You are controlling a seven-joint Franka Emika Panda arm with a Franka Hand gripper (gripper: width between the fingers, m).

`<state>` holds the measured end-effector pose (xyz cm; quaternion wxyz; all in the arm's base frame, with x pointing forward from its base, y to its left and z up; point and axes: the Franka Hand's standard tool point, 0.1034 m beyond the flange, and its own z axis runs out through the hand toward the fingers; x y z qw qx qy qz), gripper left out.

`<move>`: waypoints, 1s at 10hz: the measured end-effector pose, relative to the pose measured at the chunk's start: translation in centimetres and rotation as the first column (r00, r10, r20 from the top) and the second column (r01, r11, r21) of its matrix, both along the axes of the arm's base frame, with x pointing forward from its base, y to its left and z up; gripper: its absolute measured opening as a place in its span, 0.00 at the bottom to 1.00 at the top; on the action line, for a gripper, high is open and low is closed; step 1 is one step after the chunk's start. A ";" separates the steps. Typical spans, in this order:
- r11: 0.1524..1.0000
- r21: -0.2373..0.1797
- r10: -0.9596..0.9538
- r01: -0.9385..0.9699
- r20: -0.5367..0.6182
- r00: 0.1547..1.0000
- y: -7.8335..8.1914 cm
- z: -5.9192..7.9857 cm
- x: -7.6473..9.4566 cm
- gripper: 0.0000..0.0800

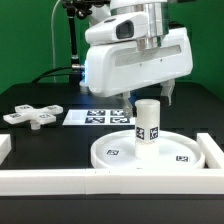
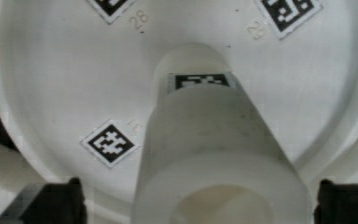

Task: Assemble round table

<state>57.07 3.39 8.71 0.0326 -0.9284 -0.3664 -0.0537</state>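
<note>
Exterior view: the leg point(image 1: 147, 121) stood upright at the middle of the round disc point(image 1: 112, 154) on the worktop point(image 1: 40, 140); the hand point(image 1: 146, 96), spread wide and empty above it, seemingly ready to grasp; the cross-shaped base point(image 1: 32, 115) lay well apart.

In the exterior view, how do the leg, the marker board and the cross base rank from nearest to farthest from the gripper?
1. Leg: directly under the open gripper, upright on the disc.
2. Marker board: just toward the view's left.
3. Cross base: far left.
</note>
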 end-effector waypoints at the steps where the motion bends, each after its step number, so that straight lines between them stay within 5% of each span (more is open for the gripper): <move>1: 0.993 -0.021 0.114 -0.114 0.005 0.993 0.0 -0.1 -0.1 0.81; 10: 0.632 -0.173 0.758 -0.755 -0.063 0.649 0.5 -0.8 -0.3 0.81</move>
